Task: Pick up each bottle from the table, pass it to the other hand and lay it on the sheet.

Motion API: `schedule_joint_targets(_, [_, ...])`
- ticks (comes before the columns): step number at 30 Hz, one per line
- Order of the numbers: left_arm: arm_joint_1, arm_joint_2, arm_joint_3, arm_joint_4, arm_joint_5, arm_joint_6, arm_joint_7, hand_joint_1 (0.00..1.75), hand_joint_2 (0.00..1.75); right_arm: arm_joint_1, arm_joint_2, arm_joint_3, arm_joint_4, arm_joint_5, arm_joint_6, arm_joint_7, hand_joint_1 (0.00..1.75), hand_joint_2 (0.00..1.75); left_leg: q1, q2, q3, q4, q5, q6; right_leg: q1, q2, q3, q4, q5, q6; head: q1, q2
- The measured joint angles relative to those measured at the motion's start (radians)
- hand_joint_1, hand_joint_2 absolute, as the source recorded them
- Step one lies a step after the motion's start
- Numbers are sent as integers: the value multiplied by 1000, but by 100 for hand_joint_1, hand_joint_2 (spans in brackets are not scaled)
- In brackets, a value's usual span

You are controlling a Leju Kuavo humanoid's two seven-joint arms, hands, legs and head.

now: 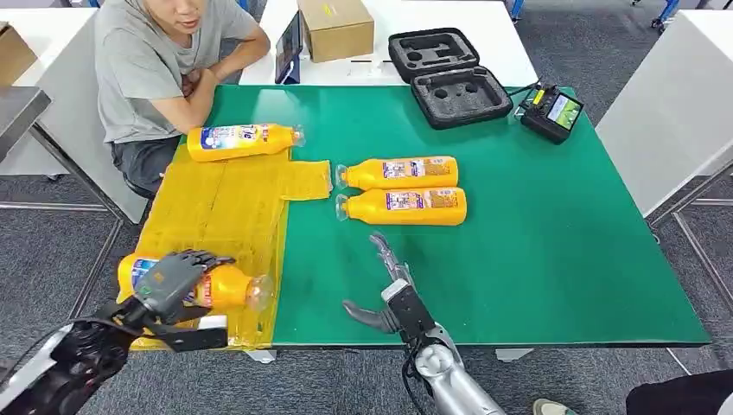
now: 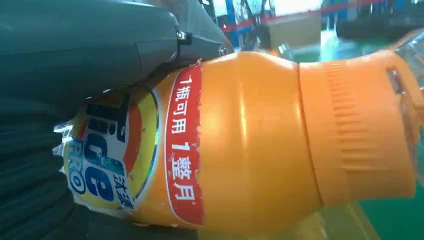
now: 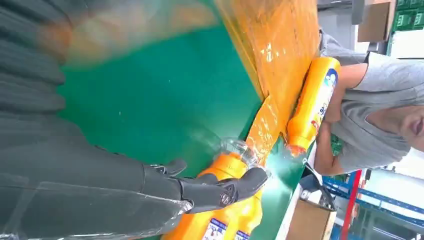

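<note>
Fingers of my left robot hand (image 1: 177,281) wrap the orange plastic detergent bottle (image 1: 226,288) over the yellow plastic sheet (image 1: 216,216) at the green desk (image 1: 536,251) edge, my right robot hand (image 1: 385,290) spread empty, and I judge it stiff, glossy, slippery, best gripped mid-body on the label.

The left hand (image 1: 177,281) lies over a bottle (image 1: 226,287) on the near end of the sheet (image 1: 216,212). At the sheet's far end, well ahead of that hand, lies another bottle (image 1: 242,141), with a person (image 1: 160,60) behind it. The right hand (image 1: 386,294) hovers over the table (image 1: 553,242). Just beyond it two bottles (image 1: 399,173) (image 1: 406,207) lie side by side, right of the sheet. Farther back sit a case (image 1: 449,65) and a box (image 1: 335,28).
</note>
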Motion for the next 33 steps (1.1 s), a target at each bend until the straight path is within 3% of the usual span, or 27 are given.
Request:
schedule_joint_targets(10, [-321,-258,-153,437,35,-116,-71,175,175,37,0,-33,-37,-9,1,0,0,175,-1,-10,0,0,3,2,-1,-10,4,0,0,1,0,0])
schedule_joint_targets(17, [-436,-370,-191,641,72,-135,-36,175,175,48,0,-43,-39,-6,14,0,0,175,-1,-10,1,0,3,2,-2,-9,4,0,1,2,0,0])
schedule_joint_targets(20, [-458,-392,-198,702,80,-120,-30,138,175,48,0,-51,-39,-9,23,0,0,175,-1,-10,1,0,3,2,-2,-9,4,0,1,2,0,0])
schedule_joint_targets(23, [-464,-397,-200,722,84,-115,-29,138,175,48,0,-52,-39,-9,30,0,0,175,-1,-9,1,0,3,2,-2,-9,4,0,1,1,0,0])
schedule_joint_targets(24, [-464,-397,-200,722,84,-115,-29,117,175,48,0,-52,-39,-9,30,0,0,175,-1,-9,1,0,3,2,-2,-9,4,0,1,1,0,0])
schedule_joint_targets(25, [-465,-398,-200,725,84,-114,-28,133,175,48,0,-52,-39,-9,30,0,0,175,-1,-9,1,0,3,2,-2,-9,4,0,1,1,0,0])
schedule_joint_targets(26, [-466,-399,-201,728,85,-114,-28,169,175,48,0,-52,-39,-9,31,0,0,175,-1,-9,1,0,3,2,-2,-9,4,0,1,1,0,0])
schedule_joint_targets(33, [-519,-427,-217,852,71,-76,19,164,175,55,0,-58,-39,-9,43,0,0,175,-1,-8,2,0,4,2,0,-8,4,0,2,1,0,0])
